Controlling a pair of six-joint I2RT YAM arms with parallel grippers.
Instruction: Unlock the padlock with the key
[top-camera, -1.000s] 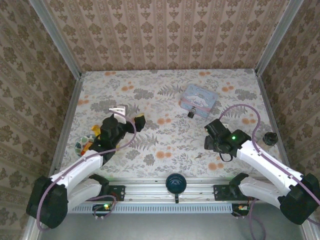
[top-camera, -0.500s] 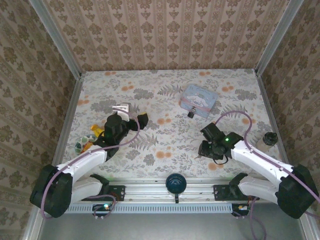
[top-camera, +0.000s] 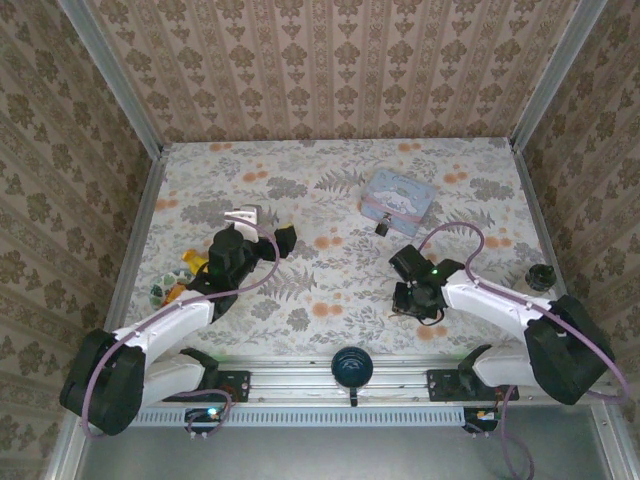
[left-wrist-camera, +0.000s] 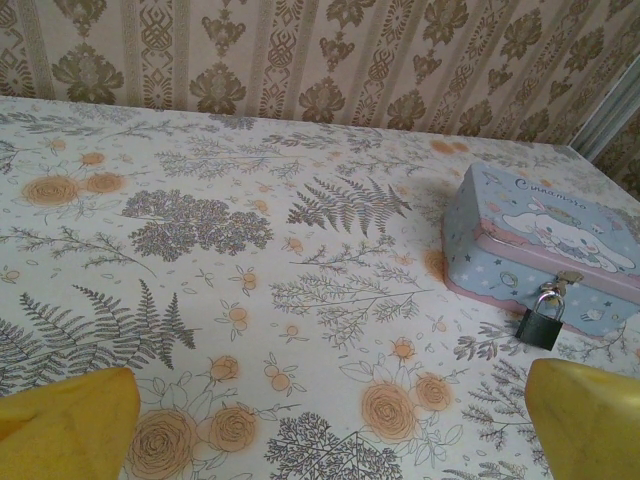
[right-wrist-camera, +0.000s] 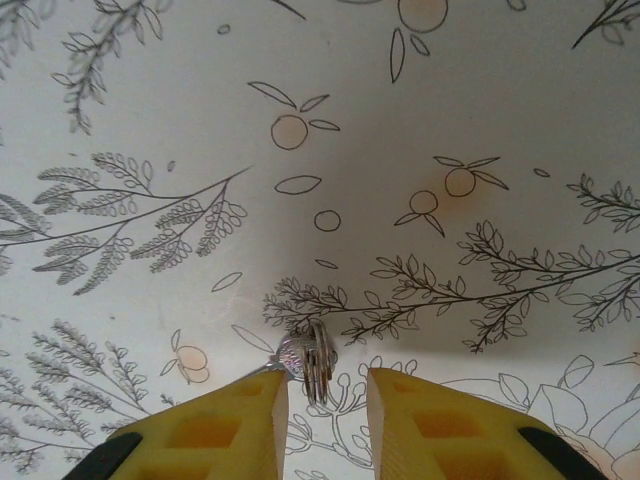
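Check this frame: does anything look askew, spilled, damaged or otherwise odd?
Nothing stands out. The padlock hangs closed from the latch of the pale blue tin, which sits flat with its lid down. The key lies between the right gripper's closing fingers.

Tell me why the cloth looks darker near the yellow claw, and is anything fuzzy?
Right wrist view: a soft grey shadow falls on the tablecloth just beyond the right claw, and the key glints. Left wrist view: the yellow fingers in the bottom corners are fuzzy, too close to focus, while the padlock and blue tin look sharp.
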